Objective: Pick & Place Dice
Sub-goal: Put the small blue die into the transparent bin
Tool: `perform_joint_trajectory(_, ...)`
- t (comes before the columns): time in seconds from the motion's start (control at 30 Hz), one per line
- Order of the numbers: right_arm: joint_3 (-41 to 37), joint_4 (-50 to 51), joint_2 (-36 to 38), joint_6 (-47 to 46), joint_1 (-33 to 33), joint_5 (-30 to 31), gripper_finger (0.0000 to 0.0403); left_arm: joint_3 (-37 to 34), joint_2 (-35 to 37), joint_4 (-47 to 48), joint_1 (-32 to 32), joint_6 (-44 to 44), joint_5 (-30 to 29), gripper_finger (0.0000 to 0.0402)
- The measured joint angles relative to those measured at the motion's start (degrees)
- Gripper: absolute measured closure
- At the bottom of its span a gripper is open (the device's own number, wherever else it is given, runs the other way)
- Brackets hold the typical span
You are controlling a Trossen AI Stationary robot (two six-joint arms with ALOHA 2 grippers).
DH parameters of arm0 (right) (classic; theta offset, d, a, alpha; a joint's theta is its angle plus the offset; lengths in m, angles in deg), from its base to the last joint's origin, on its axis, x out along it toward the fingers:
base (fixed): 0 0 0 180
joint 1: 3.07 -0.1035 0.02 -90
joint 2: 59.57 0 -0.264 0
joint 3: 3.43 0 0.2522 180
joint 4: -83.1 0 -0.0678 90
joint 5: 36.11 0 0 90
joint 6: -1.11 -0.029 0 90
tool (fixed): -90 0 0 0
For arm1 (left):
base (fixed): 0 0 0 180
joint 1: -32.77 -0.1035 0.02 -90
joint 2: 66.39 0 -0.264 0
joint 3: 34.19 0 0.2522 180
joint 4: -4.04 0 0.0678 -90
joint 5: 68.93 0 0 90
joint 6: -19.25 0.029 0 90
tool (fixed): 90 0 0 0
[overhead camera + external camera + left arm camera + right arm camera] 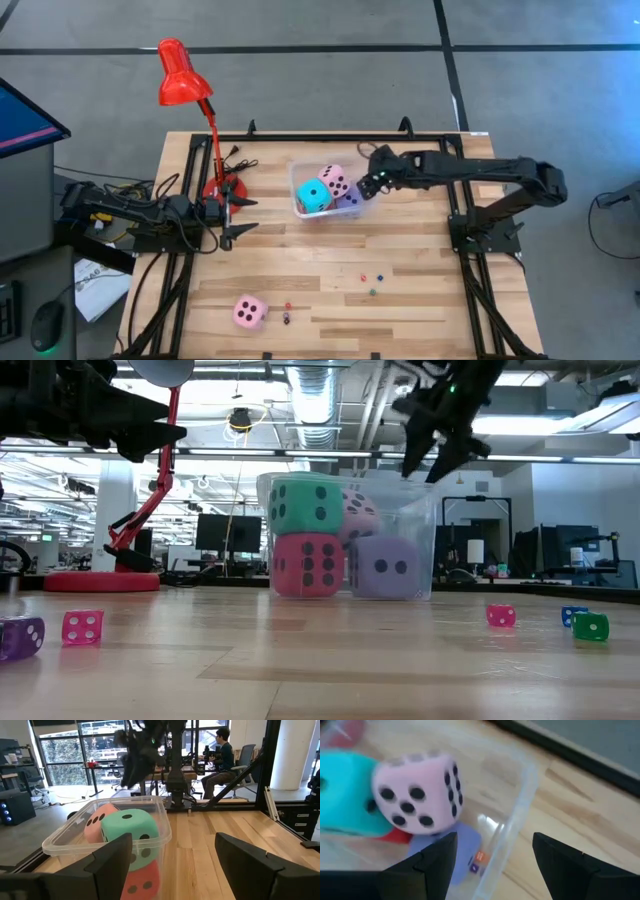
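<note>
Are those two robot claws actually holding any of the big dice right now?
No. The right gripper hangs open above the clear bin, empty, over the bin's right rim. The left gripper is open and empty near the lamp.

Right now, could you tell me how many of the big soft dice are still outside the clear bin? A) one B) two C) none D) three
A: only one pink die lies on the table, near its front edge, while the cyan, pink, red and lavender dice sit in the clear bin.
</note>
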Motion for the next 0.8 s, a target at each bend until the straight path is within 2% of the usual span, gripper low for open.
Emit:
perform_joint_trajectory(0.33,0.76,3.03,6.29,1.12,-5.69,-1.37,0.0148,0.0,0.02,0.04,-0.02,0.0,-0.05,0.0128)
perform_joint_trajectory(0.57,0.75,4.36,5.54,-7.77,-15.66,-1.22,0.0148,0.0,0.01,0.03,-0.02,0.0,-0.27,0.0128)
perform_joint_trajectory(0.8,0.71,2.77,2.02,-7.68,-23.57,-1.08,0.0148,0.0,0.02,-0.67,-0.02,0.0,-0.25,0.0128)
